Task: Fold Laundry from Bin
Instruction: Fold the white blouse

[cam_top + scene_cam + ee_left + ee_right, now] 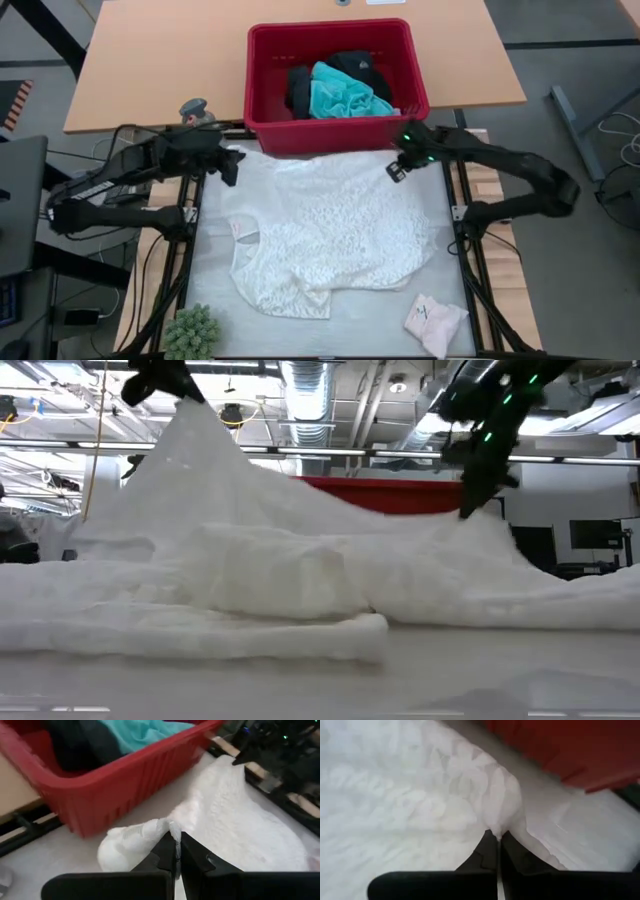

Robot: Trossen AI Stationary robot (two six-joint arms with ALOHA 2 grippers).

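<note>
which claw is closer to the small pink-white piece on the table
Right. The right claw pinches the white lacy top at its bin-side corner, on the same side as the small pink-white piece. The left claw grips the opposite corner, farther away.

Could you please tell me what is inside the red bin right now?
The bin holds a turquoise shirt lying over black clothing. Anything beneath those two is covered and cannot be seen.

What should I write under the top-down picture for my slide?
Both grippers, left and right, pinch the white lacy top beside the red bin.
</note>
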